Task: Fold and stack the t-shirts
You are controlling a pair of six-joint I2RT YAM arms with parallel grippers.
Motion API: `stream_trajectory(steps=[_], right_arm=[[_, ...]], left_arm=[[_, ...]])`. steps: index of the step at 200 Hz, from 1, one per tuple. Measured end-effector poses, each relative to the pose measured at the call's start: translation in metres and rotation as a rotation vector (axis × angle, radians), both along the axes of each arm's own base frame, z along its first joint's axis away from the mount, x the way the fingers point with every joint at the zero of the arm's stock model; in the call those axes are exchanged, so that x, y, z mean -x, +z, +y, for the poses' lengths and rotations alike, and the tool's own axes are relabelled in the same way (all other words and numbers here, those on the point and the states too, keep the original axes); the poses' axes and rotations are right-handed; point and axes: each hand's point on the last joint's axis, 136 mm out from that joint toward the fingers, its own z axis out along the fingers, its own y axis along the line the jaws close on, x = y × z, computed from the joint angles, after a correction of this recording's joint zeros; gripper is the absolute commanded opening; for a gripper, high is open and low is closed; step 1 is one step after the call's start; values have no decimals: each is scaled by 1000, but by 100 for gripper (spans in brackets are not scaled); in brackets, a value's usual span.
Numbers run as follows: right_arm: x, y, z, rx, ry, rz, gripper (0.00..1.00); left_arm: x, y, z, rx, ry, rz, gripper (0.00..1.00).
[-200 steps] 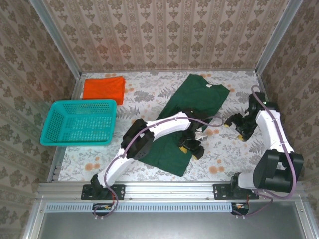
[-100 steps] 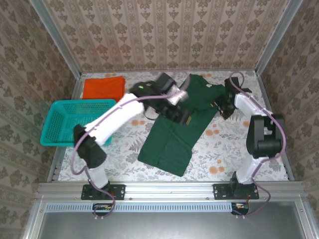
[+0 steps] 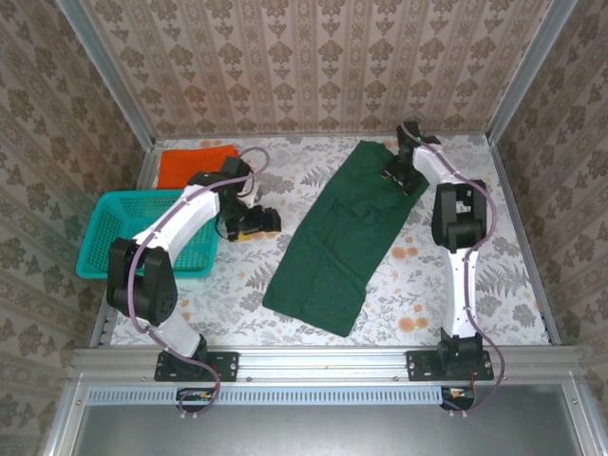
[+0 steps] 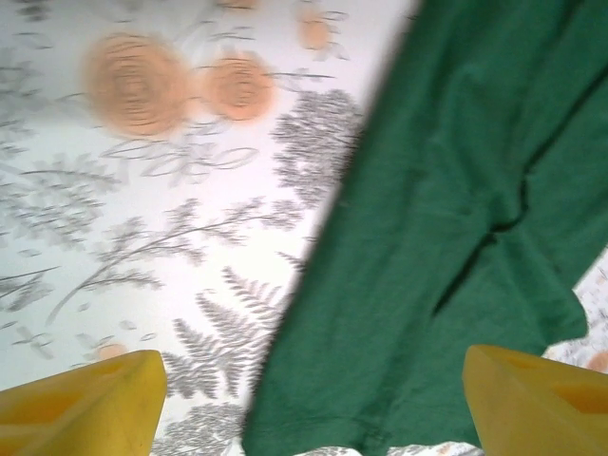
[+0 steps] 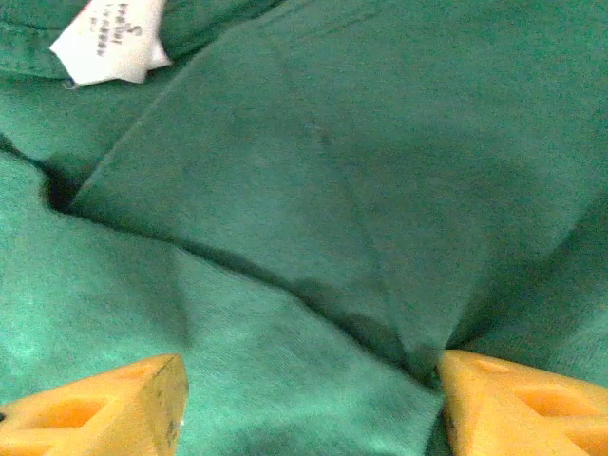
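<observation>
Green t-shirt: the green t-shirt (image 3: 347,237) lies flat on the table (image 3: 427,285) as a long narrow strip, right of centre.
Long axis: it runs on a diagonal, collar end far and to the right, hem end near and to the left.
Orange t-shirt: the orange t-shirt (image 3: 195,166) sits folded at the far left, just behind the teal basket (image 3: 133,196) and well apart from the green one.
Right gripper: your right gripper (image 3: 399,176) is over the collar end of the green t-shirt. The wrist view shows its yellow fingers spread apart with cloth folds and the white neck label (image 5: 106,43) beneath them. Nothing is pinched between them, and you cannot tell whether the tips touch the cloth.
Left gripper: your left gripper (image 3: 255,222) hangs over bare table between the basket and the green t-shirt. The shirt's left edge lies just to its right. Its fingers (image 4: 85,399) stand wide apart and hold nothing.
Nearer arm: the right arm is already on the far end. The left arm is the closer one for the long left edge and the near hem.
Coming move: judging from this, the fold turns on that diagonal, so you would need to grip across the strip's short width, not along it.
</observation>
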Motion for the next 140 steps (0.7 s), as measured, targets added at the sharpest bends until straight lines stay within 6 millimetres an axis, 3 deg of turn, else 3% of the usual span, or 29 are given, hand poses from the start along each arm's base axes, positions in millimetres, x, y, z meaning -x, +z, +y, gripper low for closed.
stream_trajectory(steps=[27,59,95,140], right_arm=[[-33,1,35,17,84,-33,71],[-65,5,81,8,170,-142,73],[-73,5,121,-42,232,-204,77],[-88,15,156,-115,287,-304,81]], left_arm=[[-7,-1,19,-24,53,-5,83],[-7,-3,26,-53,60,-2,82],[-5,-7,31,-86,48,5,83],[-5,-19,32,-107,41,43,83]])
